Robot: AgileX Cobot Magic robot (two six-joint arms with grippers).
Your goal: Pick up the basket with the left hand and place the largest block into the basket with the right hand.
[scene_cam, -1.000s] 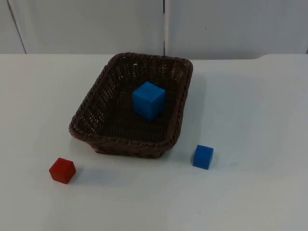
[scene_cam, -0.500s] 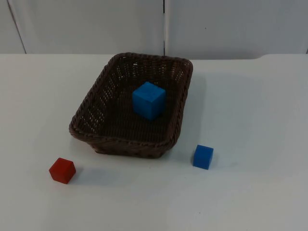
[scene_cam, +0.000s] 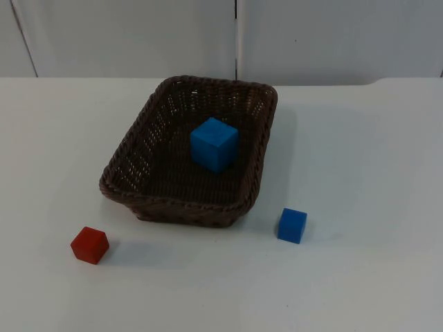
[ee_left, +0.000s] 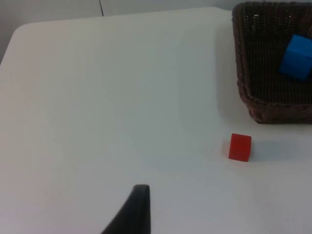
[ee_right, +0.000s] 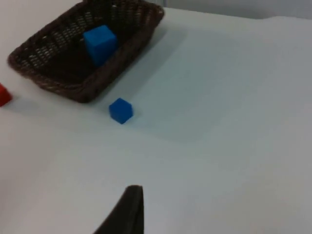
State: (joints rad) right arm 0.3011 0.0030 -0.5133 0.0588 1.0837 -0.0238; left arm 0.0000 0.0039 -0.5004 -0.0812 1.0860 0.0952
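White table [scene_cam: 360,138] met a grey partition wall [scene_cam: 124,34]. At its centre sat the basket [scene_cam: 138,197], holding the large blue block [scene_cam: 214,144]. Whether either gripper's jaws were parted I cannot tell.

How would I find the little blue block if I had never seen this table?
Look for the brown basket in the middle of the white table. The little blue block sits on the table just outside the basket's near right corner. The big blue block is inside the basket, and the red block is on the other side.
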